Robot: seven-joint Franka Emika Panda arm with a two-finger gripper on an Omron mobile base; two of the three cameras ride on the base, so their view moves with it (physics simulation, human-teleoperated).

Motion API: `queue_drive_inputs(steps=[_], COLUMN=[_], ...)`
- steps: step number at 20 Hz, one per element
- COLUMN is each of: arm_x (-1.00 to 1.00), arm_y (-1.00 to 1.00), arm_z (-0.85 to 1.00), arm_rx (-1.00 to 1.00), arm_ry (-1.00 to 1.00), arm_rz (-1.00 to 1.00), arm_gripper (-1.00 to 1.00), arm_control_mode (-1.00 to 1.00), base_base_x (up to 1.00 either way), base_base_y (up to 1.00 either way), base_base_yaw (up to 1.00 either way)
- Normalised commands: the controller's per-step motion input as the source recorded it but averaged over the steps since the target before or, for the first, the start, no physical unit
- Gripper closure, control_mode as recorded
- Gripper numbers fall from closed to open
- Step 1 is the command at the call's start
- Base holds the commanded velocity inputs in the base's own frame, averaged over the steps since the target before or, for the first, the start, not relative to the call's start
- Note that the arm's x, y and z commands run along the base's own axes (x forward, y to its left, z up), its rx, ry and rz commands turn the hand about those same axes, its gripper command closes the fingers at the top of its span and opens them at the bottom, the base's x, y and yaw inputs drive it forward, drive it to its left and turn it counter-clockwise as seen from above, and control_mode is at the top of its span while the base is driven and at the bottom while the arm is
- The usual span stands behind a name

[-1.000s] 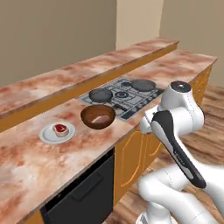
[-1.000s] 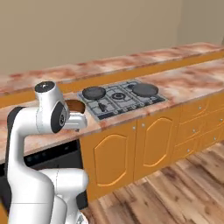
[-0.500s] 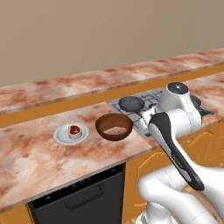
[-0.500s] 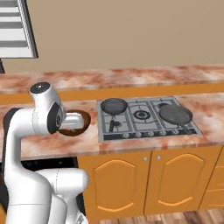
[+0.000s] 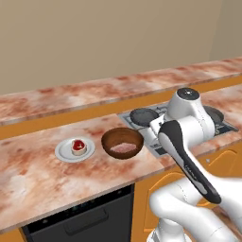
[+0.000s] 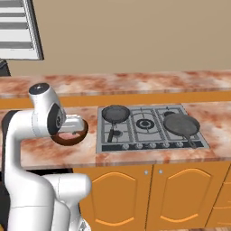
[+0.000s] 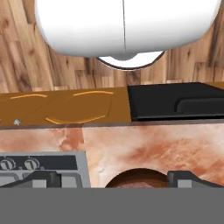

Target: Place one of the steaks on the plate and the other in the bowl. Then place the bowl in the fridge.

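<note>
Gripper (image 7: 113, 177) open above bowl (image 5: 122, 142) holding pink steak (image 5: 124, 148); red steak (image 5: 78, 145) on plate (image 5: 64, 153).

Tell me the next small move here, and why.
Probably lower the open end effector onto the rim of the bowl and close on it. The red steak already sits on the plate and the pale steak lies in the bowl, so only carrying the bowl to the fridge seems left.
</note>
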Motion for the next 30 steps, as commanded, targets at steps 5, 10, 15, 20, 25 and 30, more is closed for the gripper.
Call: queue_drive_inputs(steps=[5,10,15,20,25,30], arm_x=[0.00,0.48,0.86,1.00,0.97,0.29], arm_y=[0.00,0.00,0.03,-0.02,-0.20,-0.05], arm_z=[0.00,0.00,-0.03,-0.18,-0.54,-0.01], arm_rx=[0.00,0.00,0.00,-0.01,0.00,0.00], arm_ry=[0.00,0.00,0.03,0.36,0.27,0.03], arm_rz=[0.00,0.04,0.11,-0.05,-0.21,-0.02], arm_gripper=[-1.00,-1.00,-1.00,-1.00,-1.00,-1.00], arm_control_mode=[1.00,-1.00,-1.00,-1.00,-1.00,-1.00], base_base_x=[0.05,0.06,0.00,0.00,0.00,0.00], base_base_y=[0.02,0.00,0.00,0.00,0.00,0.00], base_base_yaw=[0.00,0.00,0.00,0.00,0.00,0.00])
